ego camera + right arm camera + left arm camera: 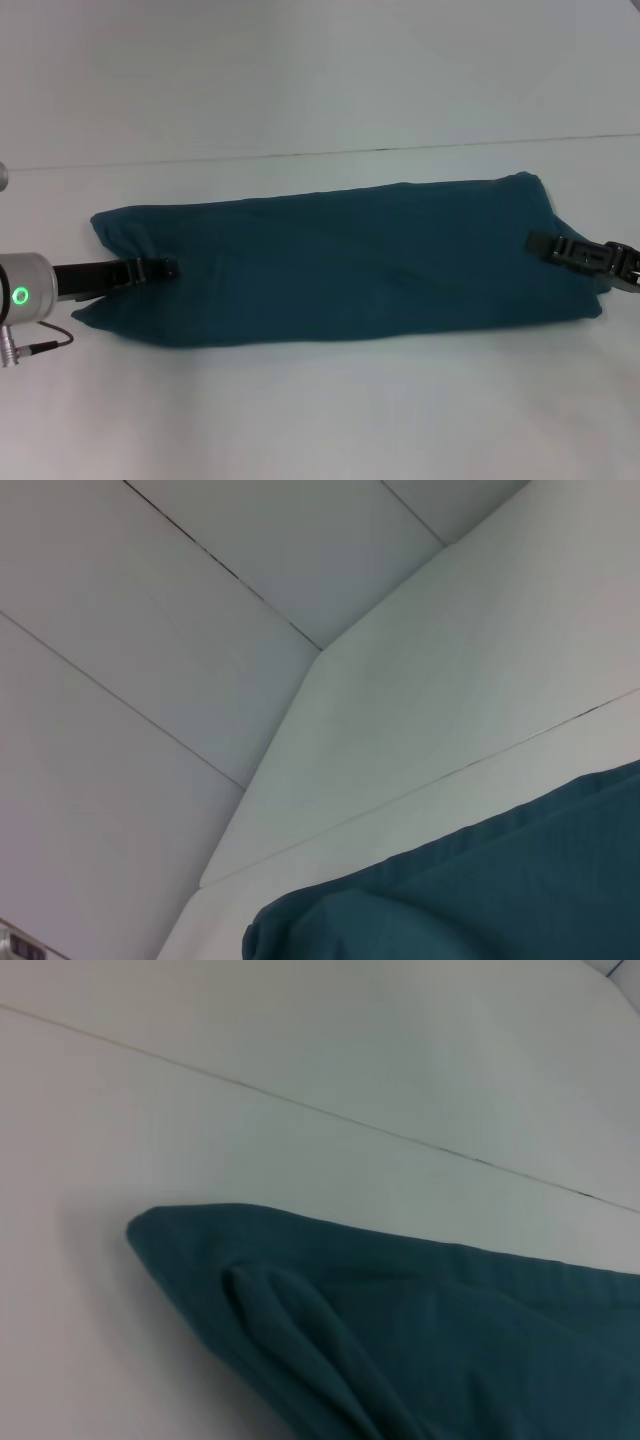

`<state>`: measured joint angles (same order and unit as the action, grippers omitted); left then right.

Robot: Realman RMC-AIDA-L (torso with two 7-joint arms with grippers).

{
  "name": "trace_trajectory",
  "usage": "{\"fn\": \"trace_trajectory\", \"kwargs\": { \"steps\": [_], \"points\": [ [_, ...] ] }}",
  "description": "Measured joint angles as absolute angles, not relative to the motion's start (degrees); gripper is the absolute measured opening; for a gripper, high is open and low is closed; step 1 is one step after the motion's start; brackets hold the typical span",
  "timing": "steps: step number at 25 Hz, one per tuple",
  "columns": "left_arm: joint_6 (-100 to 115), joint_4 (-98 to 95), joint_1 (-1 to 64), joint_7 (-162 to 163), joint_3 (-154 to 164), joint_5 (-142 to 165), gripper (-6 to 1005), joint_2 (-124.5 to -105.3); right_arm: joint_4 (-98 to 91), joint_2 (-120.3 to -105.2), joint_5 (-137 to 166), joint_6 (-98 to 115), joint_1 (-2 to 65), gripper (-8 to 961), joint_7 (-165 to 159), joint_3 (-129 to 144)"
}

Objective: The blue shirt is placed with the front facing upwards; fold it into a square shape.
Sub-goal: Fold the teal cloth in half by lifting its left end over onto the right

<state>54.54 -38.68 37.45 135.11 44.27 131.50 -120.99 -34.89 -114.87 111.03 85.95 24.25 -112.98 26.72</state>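
Shirt (470,890) fills the lower corner, plain teal, rounded folded edge w/ soft creases, lying on white table (450,680). Thin dark seam lines cross the pale panels beyond. Small dark-and-light object at frame edge, can't ID.

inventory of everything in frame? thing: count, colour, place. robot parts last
blue shirt: 1, dark teal-blue, folded into a long band lying left to right across the middle of the table, plain side up, no lettering showing
table: 1, white, under the shirt, a thin seam running along its far side
left gripper: 1, black, on the shirt's left end, silver wrist with a green ring light behind it
right gripper: 1, black, above the shirt's right end
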Motion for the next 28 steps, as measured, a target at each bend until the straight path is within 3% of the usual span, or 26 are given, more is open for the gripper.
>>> {"fn": "trace_trajectory", "kwargs": {
  "steps": [2,5,15,28],
  "points": [
    [54.6,-38.8,37.5,135.1,44.3,131.5,691,-120.97,-34.9,-114.87,111.0,86.0,24.3,669,-113.0,26.7],
    [54.6,-38.9,37.5,135.1,44.3,131.5,478,-120.97,-34.9,-114.87,111.0,86.0,24.3,669,-113.0,26.7],
    [56.7,-41.6,37.1,134.4,44.4,130.9,91,-121.21,-34.9,-114.87,110.9,86.0,24.3,669,-113.3,26.3],
    [58.0,-44.0,34.2,134.9,43.4,131.5,90,-120.41,-34.9,-114.87,110.9,86.0,24.3,669,-114.0,25.9]
  ]
}}
